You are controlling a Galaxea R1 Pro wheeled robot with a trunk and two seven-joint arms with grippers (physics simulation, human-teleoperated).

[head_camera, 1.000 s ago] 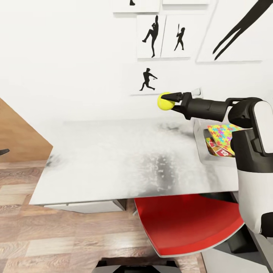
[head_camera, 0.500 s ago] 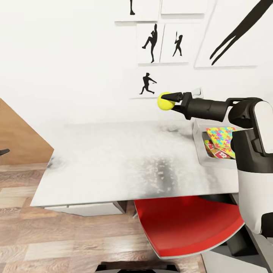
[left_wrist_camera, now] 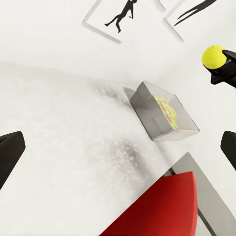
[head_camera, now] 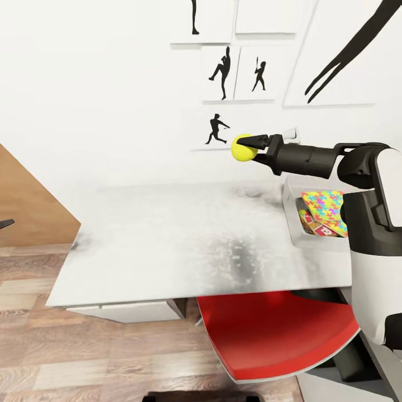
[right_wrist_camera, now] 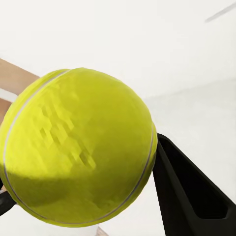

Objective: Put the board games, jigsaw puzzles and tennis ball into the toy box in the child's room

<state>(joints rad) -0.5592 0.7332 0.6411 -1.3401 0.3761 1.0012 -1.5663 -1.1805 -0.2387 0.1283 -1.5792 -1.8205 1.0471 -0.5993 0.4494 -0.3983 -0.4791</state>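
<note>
Bare table (head_camera: 184,234) top leaves open passage toward toy box (head_camera: 294,223).

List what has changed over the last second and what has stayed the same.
Little has changed. The view has swung a little, so the table and toy box sit slightly differently in the head view; that is the camera moving, not the things. The right gripper still holds the tennis ball raised above the table, and a jigsaw puzzle still lies in the box.

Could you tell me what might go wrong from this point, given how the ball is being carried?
1. The right gripper holds the tennis ball just at its fingertips, high above the table; a slip would likely send it bouncing off.
2. The toy box sits back beside the right arm, so the reach inward looks awkward.
3. A jigsaw puzzle lies tilted inside; the ball might roll off it.
</note>
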